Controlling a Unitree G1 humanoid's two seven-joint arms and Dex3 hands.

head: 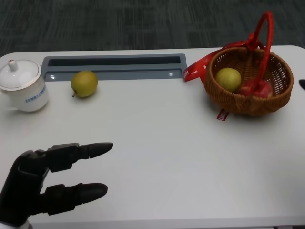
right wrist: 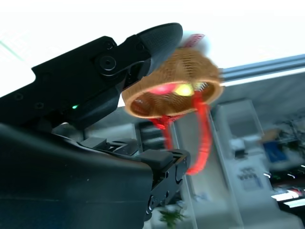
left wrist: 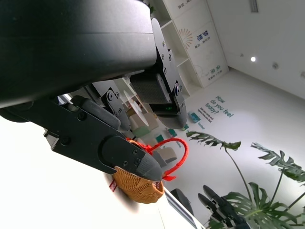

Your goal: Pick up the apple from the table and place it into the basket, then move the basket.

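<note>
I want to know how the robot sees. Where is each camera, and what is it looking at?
Head view: sits high on the robot, looks down at the white table; its left hand shows.
Left wrist view: sits behind the left hand, looks along the table towards the room.
Right wrist view: sits behind the right hand, tilted and blurry, facing the basket.
All three share the wicker basket with its red handle.

Head view looks down; both wrist views share basket [head: 249,81].
</note>
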